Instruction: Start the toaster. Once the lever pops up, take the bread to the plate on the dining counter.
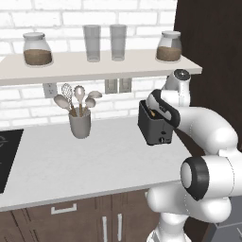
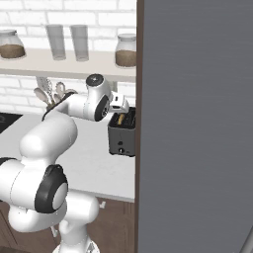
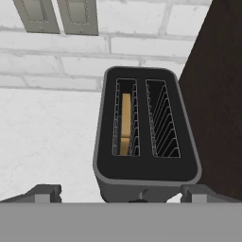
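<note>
White brick wall behind, pale worktop (image 1: 71, 160) over dark handled cabinets, and a shelf above carrying two jars and two glasses. You're parked at the right end of that worktop, beside a tall dark panel.

Toaster (image 1: 153, 126): small, boxy, near-black, standing on the worktop close to the panel, with two wire-caged slots in its top. In the hand view the bread (image 3: 125, 124) sits on edge in the left slot, a thin tan slice, top edge below the slot rim. The other slot is empty. A small pale knob shows low on the face in both base views.

Gripper (image 3: 123, 196): poised directly above the near end of the toaster, looking down. Fingers spread wide, one tip (image 3: 45, 193) to each side of the toaster's near end, nothing between them.

Progress, as I judge it: early. Bread still in the slot, nothing carried, so the whole trip to the plate on the dining counter remains. Whether the lever has been pressed or has popped up, you cannot tell; the lever itself is hidden at the bottom of the hand view.

Also noted: a grey crock of utensils (image 1: 79, 122) well left of the toaster.
</note>
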Motion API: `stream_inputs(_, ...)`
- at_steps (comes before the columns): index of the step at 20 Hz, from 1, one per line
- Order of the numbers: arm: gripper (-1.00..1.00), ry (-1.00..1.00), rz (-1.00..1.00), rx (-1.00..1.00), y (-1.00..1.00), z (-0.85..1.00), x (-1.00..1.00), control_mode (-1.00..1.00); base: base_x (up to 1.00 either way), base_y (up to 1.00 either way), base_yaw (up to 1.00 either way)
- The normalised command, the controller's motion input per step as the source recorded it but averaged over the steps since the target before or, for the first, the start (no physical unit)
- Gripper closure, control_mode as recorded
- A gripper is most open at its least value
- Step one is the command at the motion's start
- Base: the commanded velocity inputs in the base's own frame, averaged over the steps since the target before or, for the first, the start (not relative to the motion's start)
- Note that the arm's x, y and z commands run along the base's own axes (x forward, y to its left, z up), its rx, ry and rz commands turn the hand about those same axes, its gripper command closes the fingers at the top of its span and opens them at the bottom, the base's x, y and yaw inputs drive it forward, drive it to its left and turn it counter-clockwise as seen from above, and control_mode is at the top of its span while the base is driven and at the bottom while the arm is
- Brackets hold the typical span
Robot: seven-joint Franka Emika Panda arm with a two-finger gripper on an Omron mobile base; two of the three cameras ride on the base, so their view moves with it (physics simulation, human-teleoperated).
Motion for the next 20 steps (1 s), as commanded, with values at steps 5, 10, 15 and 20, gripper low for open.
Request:
stream_inputs(5, -1.0, 0.0, 0.0, 0.0, 0.0, 0.0, 0.0, -1.0, 0.0, 0.0, 0.0)
stream_inputs(10, -1.0, 0.0, 0.0, 0.0, 0.0, 0.0, 0.0, -1.0, 0.0, 0.0, 0.0)
stream_inputs(15, -1.0, 0.0, 0.0, 0.0, 0.0, 0.0, 0.0, -1.0, 0.0, 0.0, 0.0)
stream_inputs(20, -1.0, 0.0, 0.0, 0.0, 0.0, 0.0, 0.0, -1.0, 0.0, 0.0, 0.0)
